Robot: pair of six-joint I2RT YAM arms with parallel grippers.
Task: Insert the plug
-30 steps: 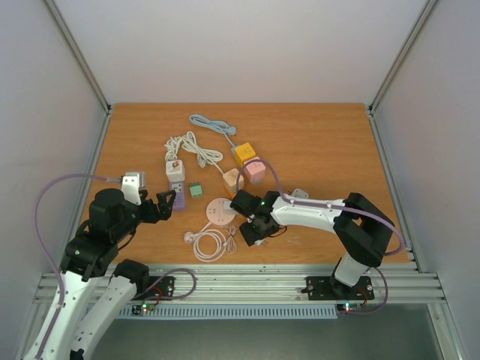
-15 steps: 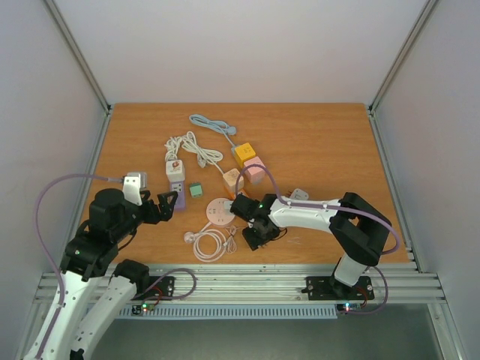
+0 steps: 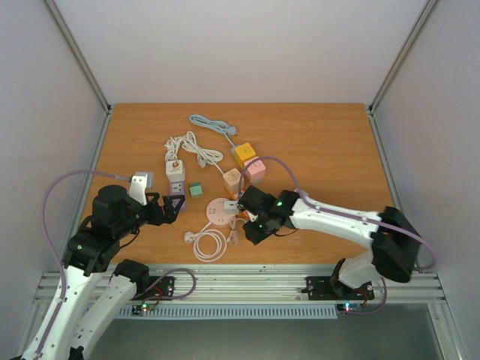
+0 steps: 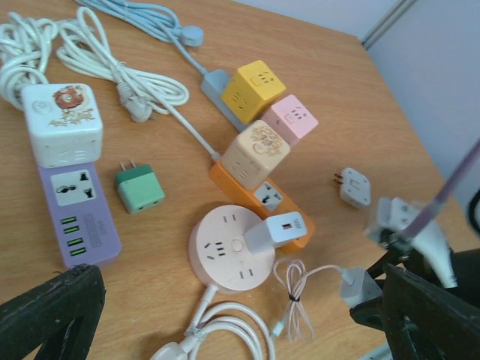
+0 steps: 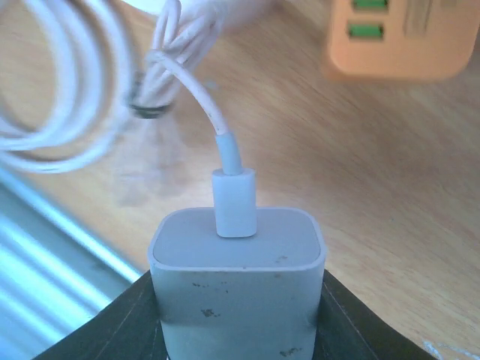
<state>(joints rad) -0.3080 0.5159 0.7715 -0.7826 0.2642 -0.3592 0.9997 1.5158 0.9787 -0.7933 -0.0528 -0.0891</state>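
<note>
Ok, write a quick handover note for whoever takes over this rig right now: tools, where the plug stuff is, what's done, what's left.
Right tool: shut on the white block charger, with its thin white cable attached. It is held beside the round pink socket hub, on the hub's right.
Left tool: open and empty, at the near end of the purple power strip.
Done: charger grasped.
Left: the charger is not in any socket yet. Line it up over a free outlet and press it in.
</note>
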